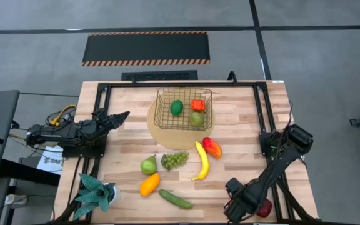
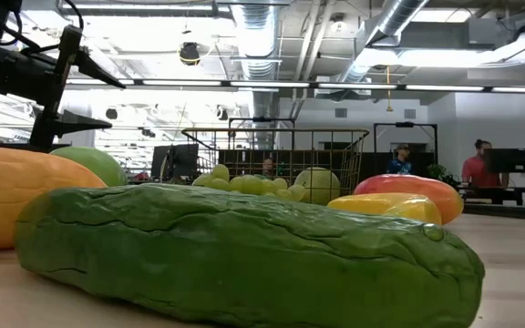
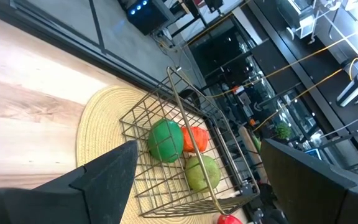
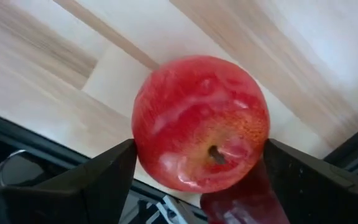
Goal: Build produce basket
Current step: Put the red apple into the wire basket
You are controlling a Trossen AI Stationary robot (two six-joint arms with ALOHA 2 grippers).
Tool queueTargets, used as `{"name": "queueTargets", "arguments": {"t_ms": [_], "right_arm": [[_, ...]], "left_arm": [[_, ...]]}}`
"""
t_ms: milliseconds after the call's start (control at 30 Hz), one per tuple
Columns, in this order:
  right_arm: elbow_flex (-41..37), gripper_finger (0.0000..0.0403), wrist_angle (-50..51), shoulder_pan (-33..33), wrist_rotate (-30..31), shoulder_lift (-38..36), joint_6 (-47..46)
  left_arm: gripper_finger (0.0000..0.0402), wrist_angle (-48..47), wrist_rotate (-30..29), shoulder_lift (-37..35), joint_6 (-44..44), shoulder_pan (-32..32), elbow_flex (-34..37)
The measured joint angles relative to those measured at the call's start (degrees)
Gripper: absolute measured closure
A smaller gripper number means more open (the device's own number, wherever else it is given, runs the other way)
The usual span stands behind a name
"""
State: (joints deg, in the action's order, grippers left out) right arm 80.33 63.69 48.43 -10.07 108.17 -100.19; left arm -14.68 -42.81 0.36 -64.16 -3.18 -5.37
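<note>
The dark wire basket [image 1: 183, 109] stands on a round tan mat and holds a green fruit [image 1: 177, 107], an orange-red piece [image 1: 197, 104] and a yellow-green fruit [image 1: 197, 119]. On the table lie the red-orange mango [image 1: 212, 147], banana [image 1: 202, 160], grapes [image 1: 174, 159], pear [image 1: 149, 165], a yellow-orange fruit [image 1: 149, 184] and the cucumber [image 1: 175, 199]. A red apple [image 4: 201, 124] sits at the near right corner between the fingers of my open right gripper [image 1: 258, 209]. My left gripper [image 1: 120, 117] waits open at the left, pointing at the basket [image 3: 179, 155]. My right gripper has one finger [image 4: 98, 180] on each side of the red apple's widest part [image 4: 148, 143], coming down from above. The apple fills the gap. I cannot tell whether the fingers touch it. The apple looks to rest on the wood.
A teal potted plant [image 1: 94, 194] stands at the near left corner. Black frame rails [image 1: 267, 112] run along the table's sides, one right beside the apple. In the low view the cucumber [image 2: 244, 255] fills the foreground. People sit in the room beyond.
</note>
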Motion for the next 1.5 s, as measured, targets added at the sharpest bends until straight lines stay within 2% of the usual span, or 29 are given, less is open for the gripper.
{"name": "queueTargets", "arguments": {"t_ms": [433, 733, 1033, 1267, 1367, 1500], "right_arm": [[-2.9, 0.0044, -2.0, -1.1, -0.4, 1.6, 1.2], [-3.0, 0.0097, -2.5, -1.5, 0.3, 0.6, 2.7], [-3.3, 0.0109, 4.0, -3.4, 7.8, -6.2, 3.7], [-3.2, 0.011, 6.5, -9.8, 16.0, -14.8, 13.7], [-3.2, 0.011, 6.7, -14.5, 20.1, -18.8, 20.4], [-3.2, 0.011, 6.4, -23.6, 24.5, -22.5, 33.8]], "left_arm": [[0.0074, -0.1, -1.2, 0.0, 0.0, 0.0, 0.0], [0.0074, -0.2, -1.8, 0.0, 0.0, 0.0, 0.0], [0.0074, -0.1, -1.8, 0.0, 0.0, 0.0, 0.0], [0.0074, 0.0, -1.4, 0.0, 0.0, 0.0, 0.0], [0.0074, 0.2, -1.4, 0.0, 0.0, 0.0, 0.0], [0.0074, 0.6, -1.4, 0.0, 0.6, 0.0, 0.1]]}}
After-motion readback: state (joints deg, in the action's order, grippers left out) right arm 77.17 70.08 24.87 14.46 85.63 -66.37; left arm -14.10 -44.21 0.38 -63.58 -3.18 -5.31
